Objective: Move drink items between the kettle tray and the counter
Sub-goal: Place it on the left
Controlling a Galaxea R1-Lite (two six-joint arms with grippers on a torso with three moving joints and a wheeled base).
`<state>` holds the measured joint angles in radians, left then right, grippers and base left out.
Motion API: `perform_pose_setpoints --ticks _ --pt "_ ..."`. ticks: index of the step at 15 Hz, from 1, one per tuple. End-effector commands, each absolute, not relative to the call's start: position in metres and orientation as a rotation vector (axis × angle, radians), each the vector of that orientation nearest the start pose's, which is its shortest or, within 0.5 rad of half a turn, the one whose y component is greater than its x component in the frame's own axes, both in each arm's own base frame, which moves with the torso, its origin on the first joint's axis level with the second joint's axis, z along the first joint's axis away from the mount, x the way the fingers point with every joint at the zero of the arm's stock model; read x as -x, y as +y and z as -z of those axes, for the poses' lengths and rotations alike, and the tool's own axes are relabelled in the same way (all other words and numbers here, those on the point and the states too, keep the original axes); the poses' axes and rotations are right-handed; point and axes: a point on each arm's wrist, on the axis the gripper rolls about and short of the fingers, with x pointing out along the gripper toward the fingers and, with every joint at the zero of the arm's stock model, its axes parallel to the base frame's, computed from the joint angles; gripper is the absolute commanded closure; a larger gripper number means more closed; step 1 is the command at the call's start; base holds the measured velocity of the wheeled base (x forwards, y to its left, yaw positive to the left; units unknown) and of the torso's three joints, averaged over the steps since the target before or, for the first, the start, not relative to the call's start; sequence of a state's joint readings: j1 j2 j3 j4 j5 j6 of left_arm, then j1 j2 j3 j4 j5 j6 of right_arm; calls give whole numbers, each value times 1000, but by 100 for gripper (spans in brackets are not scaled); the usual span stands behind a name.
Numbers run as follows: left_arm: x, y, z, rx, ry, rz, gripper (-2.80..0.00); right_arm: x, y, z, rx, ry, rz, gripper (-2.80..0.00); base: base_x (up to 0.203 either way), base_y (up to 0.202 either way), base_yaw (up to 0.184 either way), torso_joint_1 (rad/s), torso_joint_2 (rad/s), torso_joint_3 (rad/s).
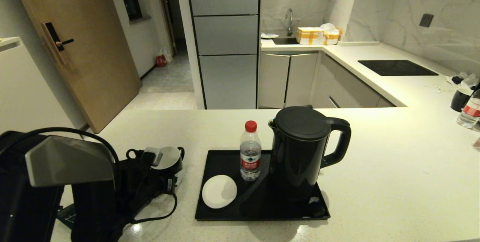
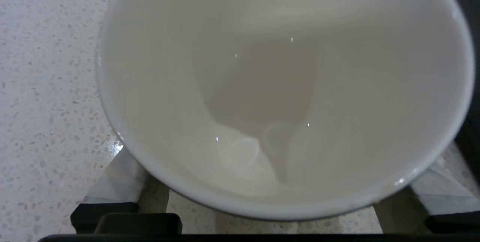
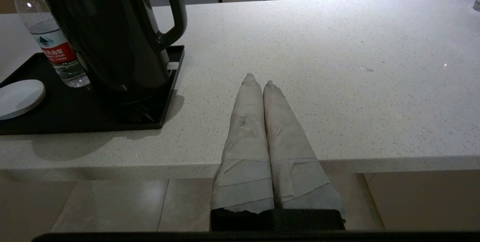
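On the pale counter (image 1: pixel 375 167) lies the black kettle tray (image 1: pixel 225 215). It carries the tall black kettle (image 1: pixel 300 152), the red-capped bottle (image 1: pixel 250 152) and the white saucer (image 1: pixel 219 191). Left of the tray, my left gripper (image 1: pixel 165 159) is shut on the white-lined black mug (image 2: pixel 285 95) just over the counter. Its taped fingers (image 2: pixel 120 176) stand on both sides of the mug wall, below the rim. My right gripper (image 3: pixel 258 80) is shut and empty at the counter's front edge, right of the tray; the head view does not show it.
Another black mug (image 1: pixel 460 99) and a second bottle (image 1: pixel 470 112) stand at the far right. A black hob panel (image 1: pixel 397 67) lies behind them. A dark green leaflet (image 1: pixel 67 215) lies under my left arm. A sink and yellow-taped boxes (image 1: pixel 315 35) are at the back.
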<state>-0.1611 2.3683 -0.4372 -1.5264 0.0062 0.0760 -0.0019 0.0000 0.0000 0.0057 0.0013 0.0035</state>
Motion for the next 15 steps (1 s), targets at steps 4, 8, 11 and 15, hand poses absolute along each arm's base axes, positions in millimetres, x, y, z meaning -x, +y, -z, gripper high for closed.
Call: perform_pose_setpoints --ticks 4,8,11,15 --pt "-313 -51 23 -108 404 168 0 23 0 -75 -3 8 0 0 0 0 0 0 0 0" --pt "-313 -51 23 -108 407 168 -280 23 0 -74 -3 9 0 0 0 0 0 0 0 0" --pt "-313 -50 22 -107 402 160 -280 23 0 -75 -3 8 1 0 0 0 0 0 0 0" --pt "-312 -50 21 -107 402 160 -280 23 0 -75 -3 6 0 0 0 0 0 0 0 0"
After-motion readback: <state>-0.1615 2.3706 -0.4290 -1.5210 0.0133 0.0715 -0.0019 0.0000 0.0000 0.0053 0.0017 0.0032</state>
